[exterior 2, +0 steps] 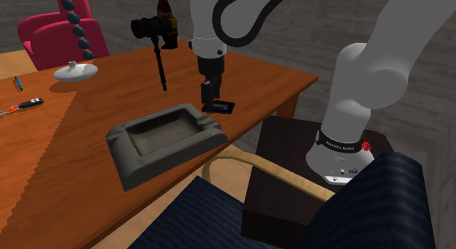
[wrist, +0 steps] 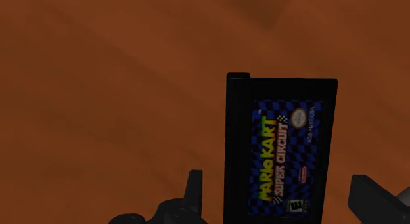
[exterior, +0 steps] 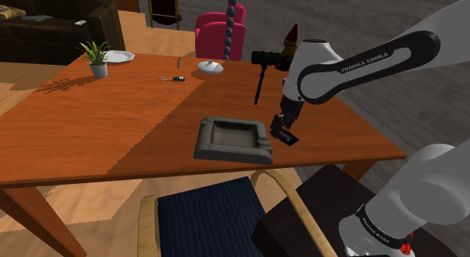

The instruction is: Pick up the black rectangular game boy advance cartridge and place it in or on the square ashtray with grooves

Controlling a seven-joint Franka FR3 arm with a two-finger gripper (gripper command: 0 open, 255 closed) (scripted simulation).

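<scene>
- Shoulder view: the cartridge (exterior: 288,138) is seen on the brown desk (exterior: 90,135), just beside the ashtray (exterior: 232,139), under the jaws; a red armchair (exterior: 211,33) is placed beyond.
- Second exterior view: the ashtray is shown empty, so grasping, lifting and placing are judged left.
- Wrist view: the jaws are held apart, the cartridge between them, untouched.

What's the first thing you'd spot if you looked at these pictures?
The game cartridge with its bright Mario Kart Super Circuit label. It lies flat on the orange-brown table, and the open black gripper hangs right over it without touching it. Right beside it sits a big grey square ashtray with grooves in its rim.
</scene>
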